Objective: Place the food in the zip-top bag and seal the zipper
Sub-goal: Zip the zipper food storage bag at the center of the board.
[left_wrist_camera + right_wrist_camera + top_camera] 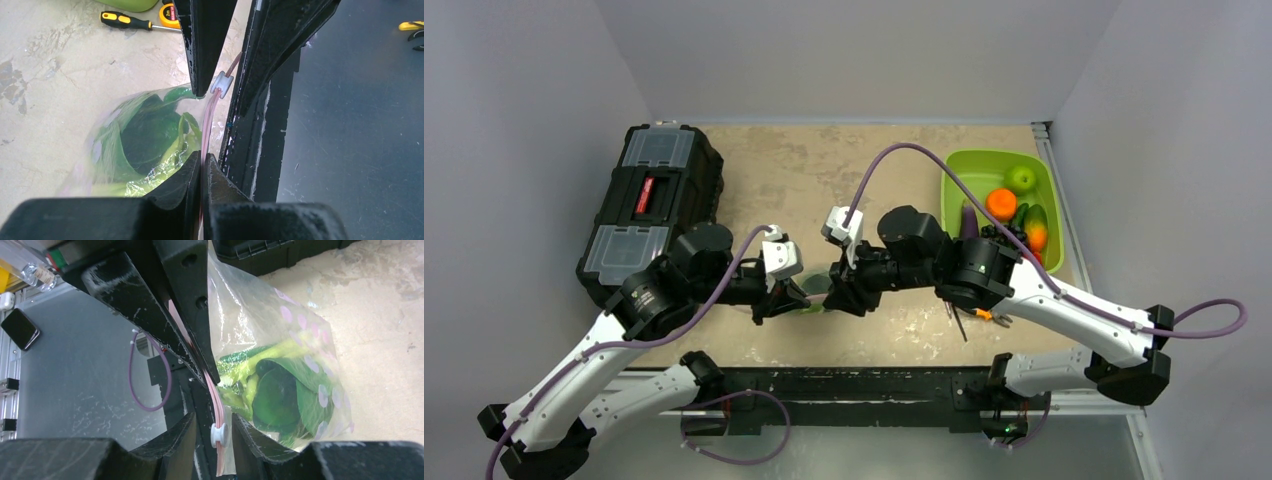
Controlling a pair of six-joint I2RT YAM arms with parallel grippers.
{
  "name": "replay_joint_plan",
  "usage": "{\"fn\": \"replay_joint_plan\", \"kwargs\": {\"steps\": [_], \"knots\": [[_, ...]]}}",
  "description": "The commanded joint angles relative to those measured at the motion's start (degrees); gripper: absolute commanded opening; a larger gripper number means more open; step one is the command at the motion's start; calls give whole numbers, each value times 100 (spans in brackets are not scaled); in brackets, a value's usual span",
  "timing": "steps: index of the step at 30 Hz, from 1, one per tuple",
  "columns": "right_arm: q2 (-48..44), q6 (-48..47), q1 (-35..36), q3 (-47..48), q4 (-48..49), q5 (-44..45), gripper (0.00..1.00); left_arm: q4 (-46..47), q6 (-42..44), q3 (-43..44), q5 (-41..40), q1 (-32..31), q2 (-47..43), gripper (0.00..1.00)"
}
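Observation:
The clear zip-top bag hangs between my two grippers above the table's near edge. The leafy green food is inside it, also in the right wrist view. My left gripper is shut on the pink zipper strip. My right gripper is open, its jaws straddling the white slider on the zipper with gaps on both sides. In the top view the left gripper and right gripper nearly touch.
A black toolbox stands at the back left. A lime-green bin with orange and green fruits is at the back right. A screwdriver and a tape measure lie on the table; pliers lie under the right arm.

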Motion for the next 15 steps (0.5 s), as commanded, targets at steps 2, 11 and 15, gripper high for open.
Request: {"fn": "replay_joint_plan", "kwargs": {"steps": [2, 11, 15], "knots": [[45, -227, -32, 433, -281, 5, 27, 145, 152, 257, 189, 39, -6, 0], [73, -329, -28, 454, -378, -15, 21, 165, 144, 283, 209, 39, 11, 0], [60, -352, -32, 424, -263, -36, 20, 124, 173, 318, 235, 39, 31, 0]]}}
